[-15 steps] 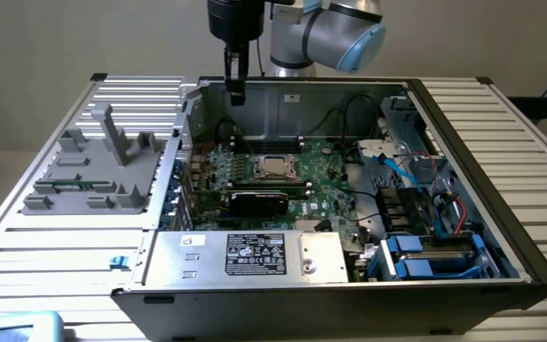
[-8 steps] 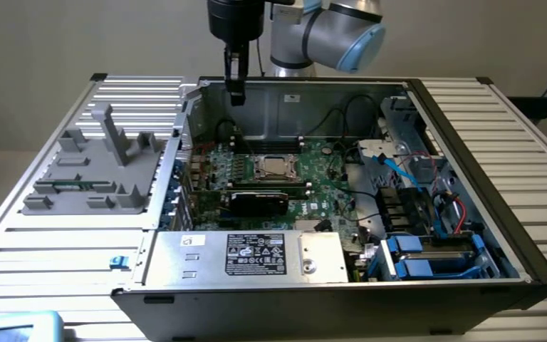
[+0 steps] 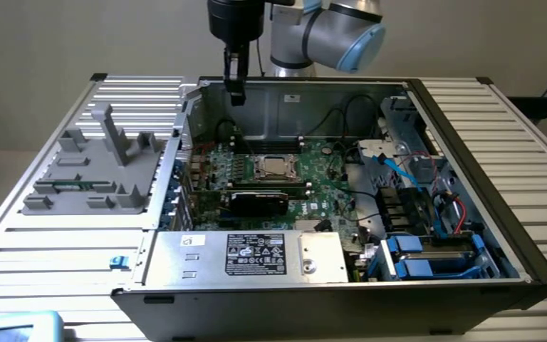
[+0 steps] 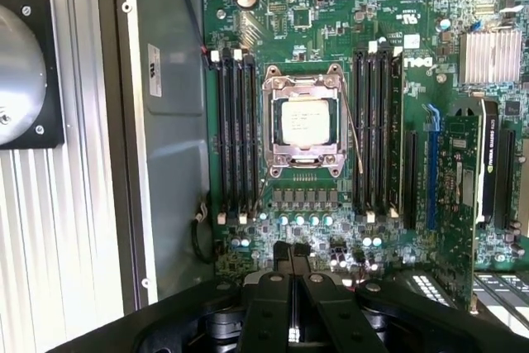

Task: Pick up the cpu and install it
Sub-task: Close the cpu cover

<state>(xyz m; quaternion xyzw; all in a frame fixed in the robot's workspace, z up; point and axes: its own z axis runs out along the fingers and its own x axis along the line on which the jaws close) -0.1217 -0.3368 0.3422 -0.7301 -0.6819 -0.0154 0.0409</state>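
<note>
Table [image 3: 525, 153]: a slatted metal top that carries everything here.
Computer case [image 3: 304, 108]: lies on its side on the table with the side panel off, so the inside faces up.
Arm [image 3: 329, 28]: comes in from behind the case's far wall. Its grey elbow joint with a blue cap sits high, and the black wrist hangs straight down over the case's far corner on the exterior view's left.
Motherboard [image 3: 335, 187]: green, flat on the floor of the case; the wrist view looks straight down on it [image 4: 331, 47].
Power supply [image 3: 251, 257]: a silver box with a white label, at the near edge of the case.
Grey holder [image 3: 91, 177]: a moulded tray with upright posts, on the table just beside the case on the exterior view's left.
Graphics card [image 3: 258, 201]: black, standing in a slot between the socket and the power supply, and edge-on in the wrist view [image 4: 463, 173].
Gripper [image 3: 237, 98]: points down, above the board and well apart from it. In the wrist view [image 4: 291, 248] the two black fingers are pressed together with nothing between them.
Memory slots [image 4: 238, 134]: dark banks on both sides of the socket.
Socket frame [image 4: 271, 121]: a silver metal frame around the chip.
Cpu [image 4: 308, 121]: lies flat inside the socket frame with its shiny top up, near the middle of the board [image 3: 275, 168], clear of the gripper.
</note>
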